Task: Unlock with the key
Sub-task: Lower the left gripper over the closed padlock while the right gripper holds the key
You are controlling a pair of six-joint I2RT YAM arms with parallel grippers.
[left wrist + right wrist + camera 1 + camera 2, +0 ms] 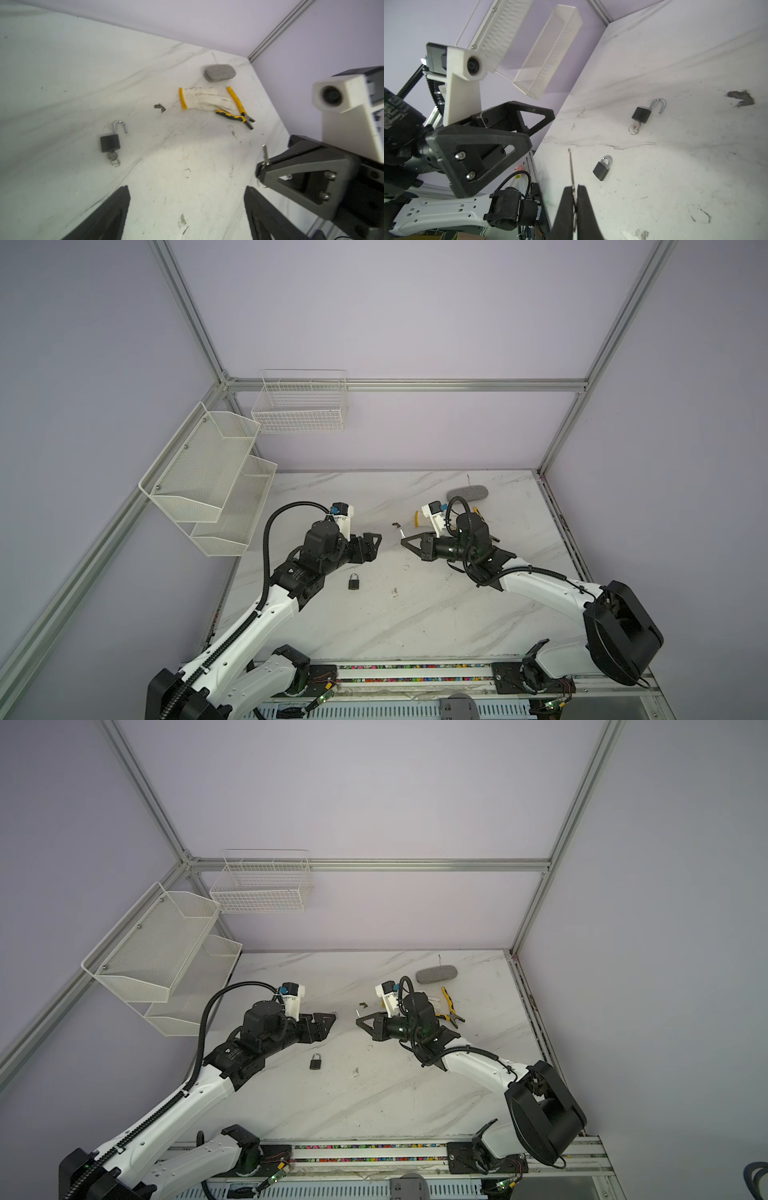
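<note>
1. Left gripper (186,188): jaws spread wide, nothing between them, above the table (62,83).
2. Right gripper (575,188): jaws pinched tight on a key (571,166), whose blade sticks out past the fingertips.
3. Closed lock (354,581): flat on the table, near the left gripper, untouched.
4. Open lock (641,116): shackle swung out, a 2nd key (635,124) in it, lying near the closed lock but apart from it.

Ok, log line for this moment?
left gripper open, empty | right gripper shut on key | open padlock on table, second key inserted | shut padlock untouched
</note>
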